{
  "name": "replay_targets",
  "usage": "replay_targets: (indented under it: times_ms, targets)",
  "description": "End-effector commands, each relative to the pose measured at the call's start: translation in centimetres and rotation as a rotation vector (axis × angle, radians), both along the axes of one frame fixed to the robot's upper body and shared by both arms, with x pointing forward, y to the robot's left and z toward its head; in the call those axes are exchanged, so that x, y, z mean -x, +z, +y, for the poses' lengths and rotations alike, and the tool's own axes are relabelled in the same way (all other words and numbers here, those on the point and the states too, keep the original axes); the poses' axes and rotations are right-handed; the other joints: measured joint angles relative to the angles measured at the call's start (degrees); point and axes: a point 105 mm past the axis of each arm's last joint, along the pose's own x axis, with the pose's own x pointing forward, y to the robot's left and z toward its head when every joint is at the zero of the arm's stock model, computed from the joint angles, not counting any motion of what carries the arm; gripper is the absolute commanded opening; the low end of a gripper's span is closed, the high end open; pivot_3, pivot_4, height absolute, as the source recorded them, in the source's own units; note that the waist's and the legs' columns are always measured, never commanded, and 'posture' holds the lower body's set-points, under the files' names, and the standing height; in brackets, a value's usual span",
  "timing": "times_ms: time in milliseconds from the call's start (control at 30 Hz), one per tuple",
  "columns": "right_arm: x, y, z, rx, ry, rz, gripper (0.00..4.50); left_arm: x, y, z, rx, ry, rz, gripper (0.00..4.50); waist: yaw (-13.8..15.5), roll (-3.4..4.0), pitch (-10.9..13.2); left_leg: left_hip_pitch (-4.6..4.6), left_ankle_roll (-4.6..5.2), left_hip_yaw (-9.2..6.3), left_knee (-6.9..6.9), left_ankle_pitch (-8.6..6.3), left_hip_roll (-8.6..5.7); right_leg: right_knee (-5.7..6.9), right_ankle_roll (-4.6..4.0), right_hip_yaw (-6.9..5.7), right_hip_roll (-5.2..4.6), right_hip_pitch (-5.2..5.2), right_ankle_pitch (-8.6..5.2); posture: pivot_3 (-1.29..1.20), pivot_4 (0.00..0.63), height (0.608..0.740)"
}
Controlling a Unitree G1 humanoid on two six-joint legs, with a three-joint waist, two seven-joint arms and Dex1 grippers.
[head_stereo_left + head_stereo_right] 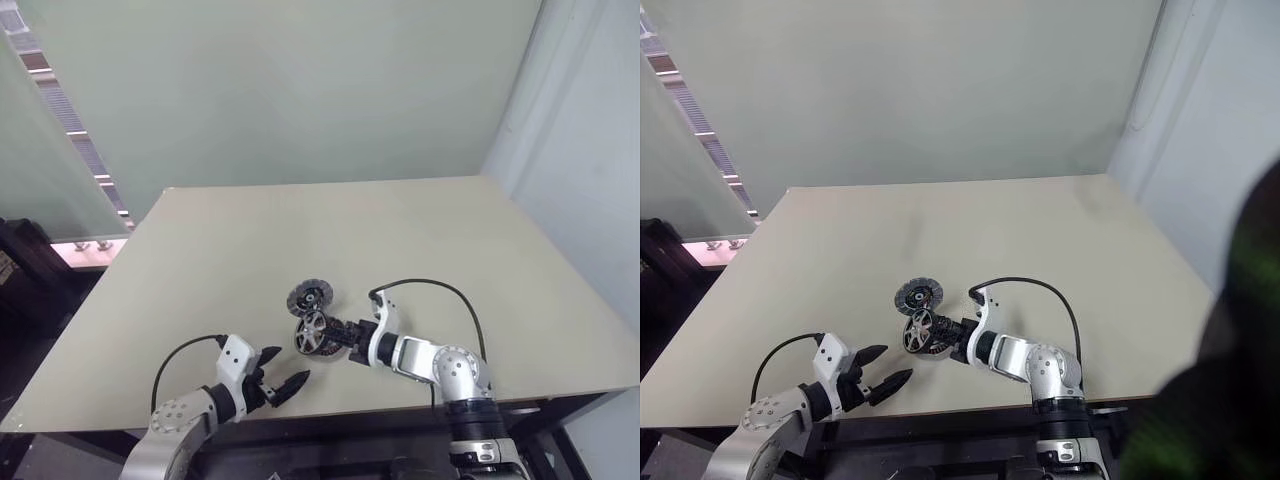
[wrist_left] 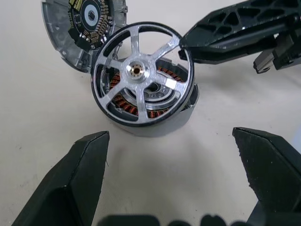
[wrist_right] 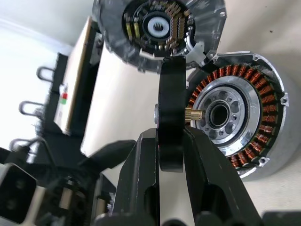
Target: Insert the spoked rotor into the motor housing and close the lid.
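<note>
My right gripper is shut on the rim of the spoked rotor, a shiny silver wheel with a brass shaft. It holds the rotor tilted over the motor housing, whose copper windings ring a pale centre. In the right wrist view the rotor is edge-on between the fingers, its shaft tip at the housing's centre hole. The lid, a grey ribbed disc, leans just behind the housing, inner side showing. My left gripper stands open near the table's front edge, a little short of the housing, holding nothing.
The beige table stretches wide behind and to both sides of the parts. Its front edge runs right under both arms. A black cable loops over my right wrist. A glass partition stands to the left.
</note>
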Motion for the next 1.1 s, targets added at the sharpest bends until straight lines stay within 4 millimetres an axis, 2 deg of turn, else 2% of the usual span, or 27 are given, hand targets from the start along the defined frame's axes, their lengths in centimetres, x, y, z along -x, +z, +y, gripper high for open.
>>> replay_targets:
  times_ms: [33,533,1000,1100]
  targets:
    - [-0.1,1.6,1.4,-0.127,-0.023,0.014,0.38,-0.2,0.8,-0.4,-0.003,-0.024,-0.040,4.50,0.00,0.00,0.00,0.00,0.00,0.00,0.00,0.00,0.00,0.00,0.00,0.00,0.00,0.00,0.00,0.00,0.000,0.740]
    - [0.1,1.9,0.9,-0.230,-0.036,0.094,0.38,-0.3,0.8,-0.3,-0.009,-0.026,-0.038,4.50,-0.04,0.01,0.00,0.03,0.01,0.01,0.02,0.00,0.01,0.00,-0.01,0.00,0.00,0.03,0.01,0.00,0.000,0.740]
    - [-0.2,0.9,0.3,-0.148,-0.057,0.079,0.38,-0.3,0.8,-0.2,-0.010,-0.026,-0.040,4.50,-0.05,0.01,0.00,0.04,0.01,0.01,0.01,0.00,0.03,0.01,-0.02,-0.01,0.02,0.03,0.01,0.00,0.000,0.740]
    - [-0.1,0.1,0.1,-0.122,-0.059,0.094,0.38,-0.3,0.8,-0.3,-0.009,-0.026,-0.039,4.50,-0.05,0.01,0.00,0.05,0.01,0.01,0.01,0.00,0.03,0.01,-0.02,-0.01,0.02,0.03,0.01,0.00,0.000,0.740]
